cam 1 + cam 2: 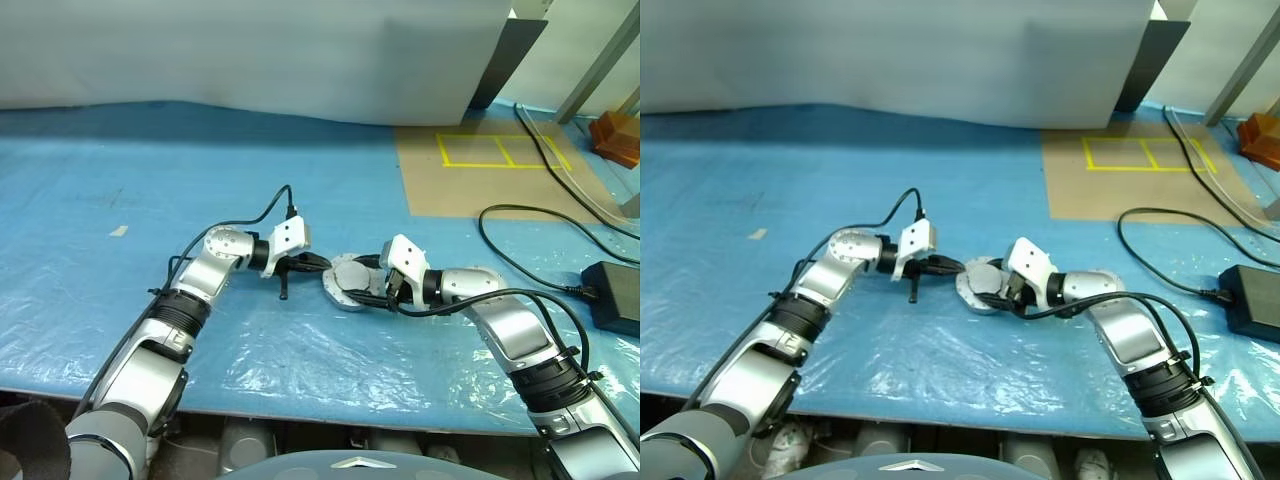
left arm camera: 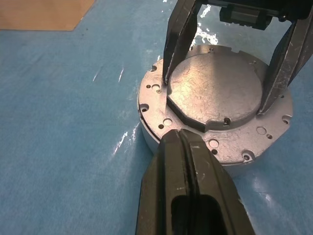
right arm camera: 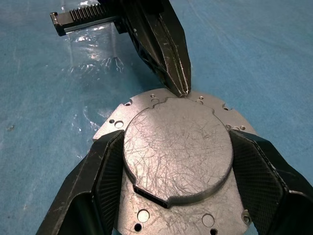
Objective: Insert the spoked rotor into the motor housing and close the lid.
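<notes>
A: Quick one. Where does the motor housing (image 1: 350, 285) sit?

B: On the blue plastic sheet (image 1: 120, 180) over the table, about mid-way between the two arms. The lid (image 3: 177, 149) is on it, a scratched silver plate with a raised round centre and small holes around the flange. The windings and rotor are hidden under it.

A: Right gripper (image 3: 177, 161)?

B: Fingers spread wide, one on each side of the raised centre of the lid, pads against its edge, tips resting on the flange. In the left wrist view the same two fingers (image 2: 178, 44) come down onto the lid from the far side.

A: So it's clamped on the lid?

B: It brackets the raised disc and touches both sides; it looks like a grip on the lid.

A: Left gripper (image 2: 182, 142)?

B: Fingers pressed together, nothing between them. The joined tip touches the lid's flange at the rim, on the side opposite the right gripper. In the right wrist view it points down onto the edge.

A: Anything else around?

B: Brown board with yellow tape marks (image 1: 500, 150) further back, black cable (image 1: 520, 240) and a black power brick (image 1: 612, 295) at the right.
</notes>
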{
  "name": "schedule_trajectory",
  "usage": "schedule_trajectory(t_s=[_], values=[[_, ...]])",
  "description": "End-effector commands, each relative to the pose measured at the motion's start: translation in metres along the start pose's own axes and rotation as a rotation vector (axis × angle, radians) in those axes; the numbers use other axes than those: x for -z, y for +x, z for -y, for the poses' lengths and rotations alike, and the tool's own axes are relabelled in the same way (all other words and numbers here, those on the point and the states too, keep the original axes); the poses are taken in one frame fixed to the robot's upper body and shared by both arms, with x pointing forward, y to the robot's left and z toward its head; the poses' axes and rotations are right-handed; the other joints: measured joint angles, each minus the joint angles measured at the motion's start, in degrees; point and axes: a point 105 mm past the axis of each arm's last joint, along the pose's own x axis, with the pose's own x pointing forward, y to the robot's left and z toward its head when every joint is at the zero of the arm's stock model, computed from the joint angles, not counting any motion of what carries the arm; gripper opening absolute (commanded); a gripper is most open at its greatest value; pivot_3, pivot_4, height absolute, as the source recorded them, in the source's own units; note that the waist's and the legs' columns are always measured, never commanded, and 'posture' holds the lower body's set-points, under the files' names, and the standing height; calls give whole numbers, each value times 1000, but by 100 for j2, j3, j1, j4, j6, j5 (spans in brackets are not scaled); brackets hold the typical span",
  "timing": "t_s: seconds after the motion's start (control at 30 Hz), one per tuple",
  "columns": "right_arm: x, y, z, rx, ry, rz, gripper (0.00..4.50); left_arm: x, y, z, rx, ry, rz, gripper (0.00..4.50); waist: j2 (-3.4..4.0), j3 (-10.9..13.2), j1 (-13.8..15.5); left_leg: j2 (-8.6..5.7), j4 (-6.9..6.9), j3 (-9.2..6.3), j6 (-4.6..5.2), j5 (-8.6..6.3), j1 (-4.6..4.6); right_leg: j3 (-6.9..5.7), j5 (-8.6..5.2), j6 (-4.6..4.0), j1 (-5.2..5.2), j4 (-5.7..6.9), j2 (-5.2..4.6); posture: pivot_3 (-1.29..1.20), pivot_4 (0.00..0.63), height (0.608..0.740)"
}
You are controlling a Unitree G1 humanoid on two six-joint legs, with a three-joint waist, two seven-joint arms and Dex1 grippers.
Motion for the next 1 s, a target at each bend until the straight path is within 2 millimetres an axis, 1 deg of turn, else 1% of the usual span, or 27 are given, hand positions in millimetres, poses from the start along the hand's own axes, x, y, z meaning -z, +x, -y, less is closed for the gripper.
schedule_trajectory(t_s=[0.03,0.07,0.13,0.17,0.2,0.23,0.3,0.37,0.5,0.57,0.67,0.8,0.87,0.9,0.93,1.0], values=[[27,3,0,23,52,-107,2963,12,11,16,65,-9,-50,0,-2,-3,0,0,-2,0,0,0,1,0,0,0,1,-2,0,0,150,740],[28,3,0,29,43,-113,2963,12,12,17,67,-8,-48,0,0,-4,0,1,-4,0,0,0,1,-1,0,0,1,-4,0,0,150,740],[29,4,1,29,40,-115,3697,13,12,19,68,-5,-55,0,-1,-10,-1,1,-8,1,1,0,3,-1,-1,2,2,-6,0,0,150,740],[30,3,0,26,35,-122,3882,14,11,19,67,-5,-58,0,1,-12,-1,1,-8,1,1,-1,3,-1,-3,4,2,-7,1,0,150,740],[31,3,0,23,32,-127,4232,14,11,19,67,-5,-60,0,3,-14,-2,0,-10,1,1,-1,3,-1,-7,11,2,-9,0,0,150,740],[28,4,0,17,39,-115,4475,15,11,18,62,-3,-65,0,4,-16,5,-1,-12,2,1,-1,2,-1,-7,12,2,-12,-1,0,150,740],[20,3,0,13,49,-84,4475,16,10,17,53,0,-73,0,2,-18,13,-1,-19,2,1,-1,0,-2,-4,6,2,-19,-2,0,150,740],[12,1,2,22,16,-59,4475,17,9,16,50,0,-76,0,2,-18,11,-3,-29,2,0,0,-1,-2,-1,0,2,-26,-2,0,150,740],[2,-5,4,27,-17,-20,4475,18,8,14,48,1,-81,0,3,-18,15,-3,-36,3,-2,1,-5,-4,-1,0,-1,-31,-2,0,150,740],[-9,-11,1,14,-21,19,4475,18,9,13,47,1,-82,0,3,-18,23,-4,-36,2,-2,1,-8,-4,-1,1,-2,-31,-3,0,150,740],[-16,-19,-2,4,-85,14,4475,19,9,12,46,2,-85,0,4,-17,32,-6,-37,2,-2,1,-23,-6,-1,2,-14,-35,-9,0,150,740],[-30,-30,4,38,-78,68,4475,19,8,12,49,4,-88,0,5,-17,30,-5,-38,2,-3,1,-33,-10,-1,2,-26,-35,-6,0,150,740],[-39,-35,10,68,-26,105,4475,20,7,11,46,4,-89,0,5,-17,31,-5,-39,2,-3,2,-35,-10,-1,2,-26,-35,-7,0,150,740],[-43,-38,16,98,41,139,4475,20,7,11,45,3,-90,0,5,-17,31,-6,-39,2,-3,2,-35,-10,-1,2,-26,-36,-7,0,150,740],[-44,-43,23,127,115,166,4475,20,7,11,43,3,-91,0,5,-17,30,-6,-39,2,-3,2,-35,-10,-1,2,-26,-36,-7,0,150,740],[-38,-54,39,190,331,202,4475,21,7,11,42,3,-91,0,5,-17,37,-7,-39,2,-3,2,-33,-10,-1,2,-26,-35,-7,0,150,740]])
